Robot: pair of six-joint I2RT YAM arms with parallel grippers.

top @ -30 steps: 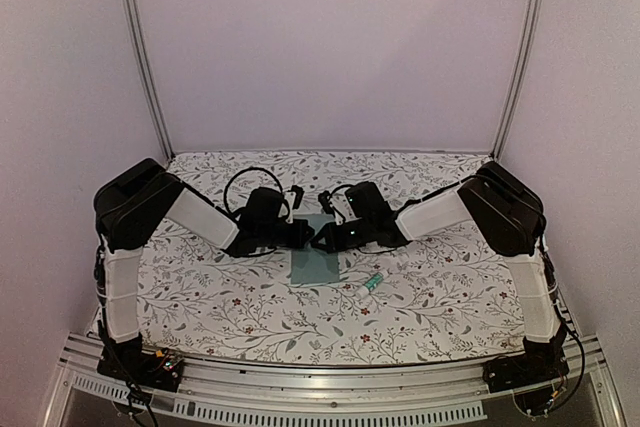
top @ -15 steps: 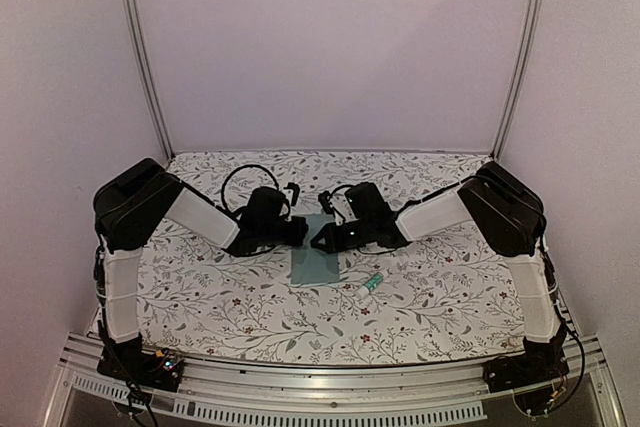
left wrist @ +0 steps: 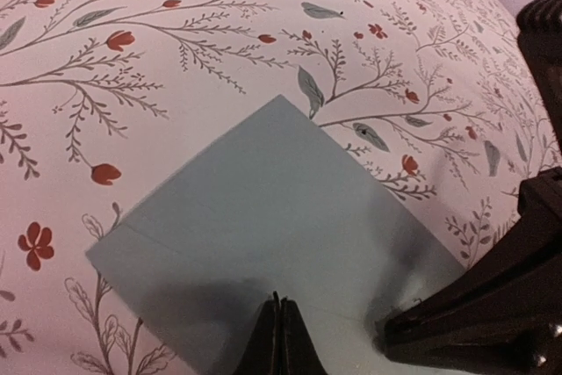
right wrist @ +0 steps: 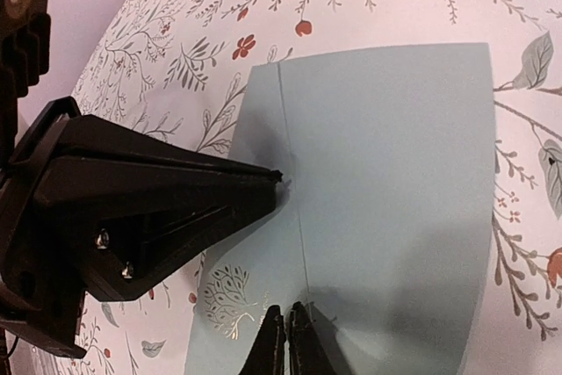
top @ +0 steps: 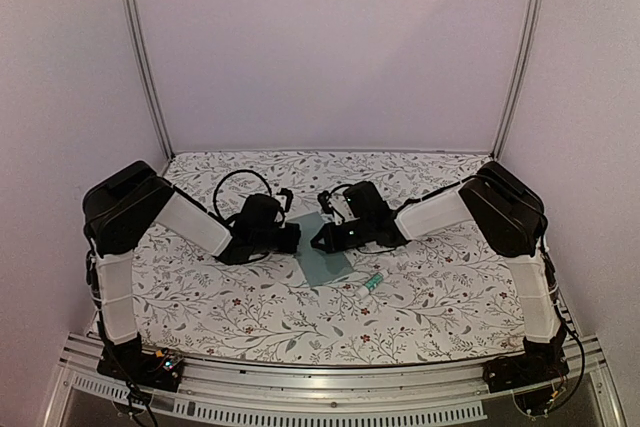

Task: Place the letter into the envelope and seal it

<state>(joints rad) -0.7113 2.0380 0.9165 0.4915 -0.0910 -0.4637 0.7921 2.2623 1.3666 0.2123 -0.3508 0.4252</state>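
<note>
W/ L gripper [left wrist: 279, 340] & R gripper [right wrist: 286, 344] jaws both shut on nothing over the envelope [left wrist: 263, 208], your sideways push could skid or crease it.

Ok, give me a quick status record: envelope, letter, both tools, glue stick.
envelope: flat on the floral cloth, one crease showing; whether it is sealed cannot be told
letter: not visible in any view
left tool: shut, nothing between its fingers, tips over the envelope by the crease
right tool: shut, nothing between its fingers, tips over the envelope, facing the left tool
glue stick: lying on the cloth, right of the envelope, apart from it, untouched
</note>
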